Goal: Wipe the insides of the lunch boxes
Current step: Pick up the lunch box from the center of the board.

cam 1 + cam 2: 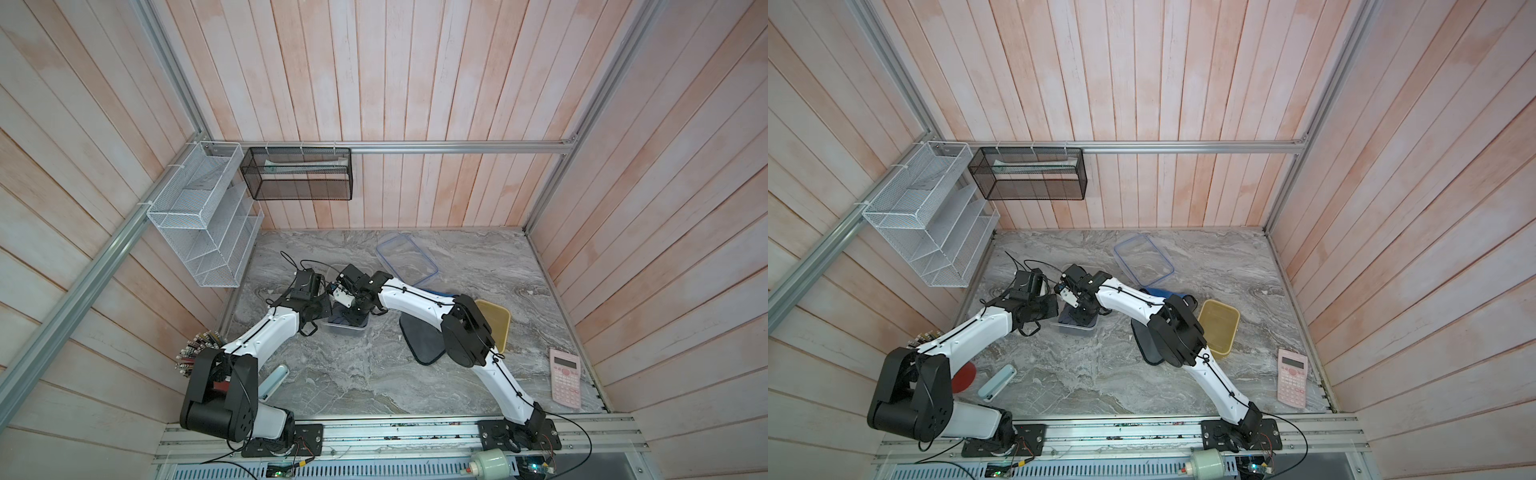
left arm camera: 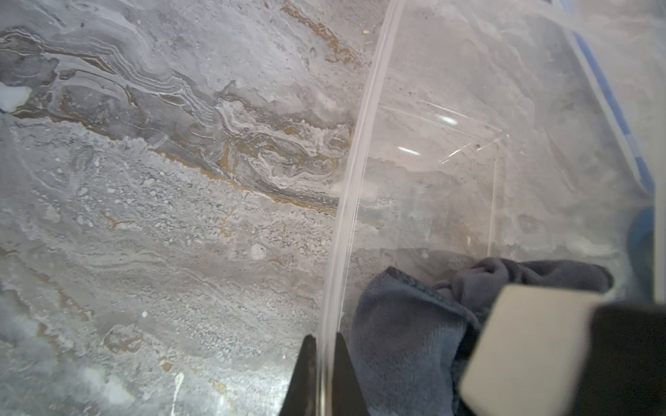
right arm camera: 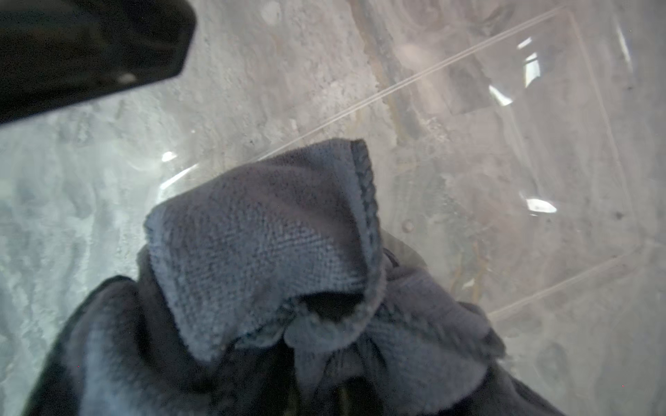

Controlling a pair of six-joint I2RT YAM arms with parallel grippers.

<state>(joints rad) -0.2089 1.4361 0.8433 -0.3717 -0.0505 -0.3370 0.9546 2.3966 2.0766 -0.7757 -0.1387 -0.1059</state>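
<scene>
The clear lunch box [image 1: 345,329] [image 1: 1076,328] stands mid-table in both top views. My left gripper [image 2: 326,340] [image 1: 325,309] is shut on its thin side wall [image 2: 355,173], one finger inside and one outside. My right gripper [image 1: 353,315] [image 1: 1082,316] reaches down into the same box, shut on a bunched dark blue-grey cloth [image 3: 259,234] [image 2: 407,324] that rests on the box floor; the cloth hides its fingertips. The amber lunch box [image 1: 496,322] [image 1: 1220,328] sits to the right, partly behind the right arm.
A blue-rimmed clear lid [image 1: 407,259] lies at the back. A dark flat mat [image 1: 424,343] lies under the right arm. A pink calculator [image 1: 565,380] is at the right edge, a pale blue case [image 1: 997,382] and a red disc [image 1: 964,376] front left. Wire racks [image 1: 208,216] hang on the walls.
</scene>
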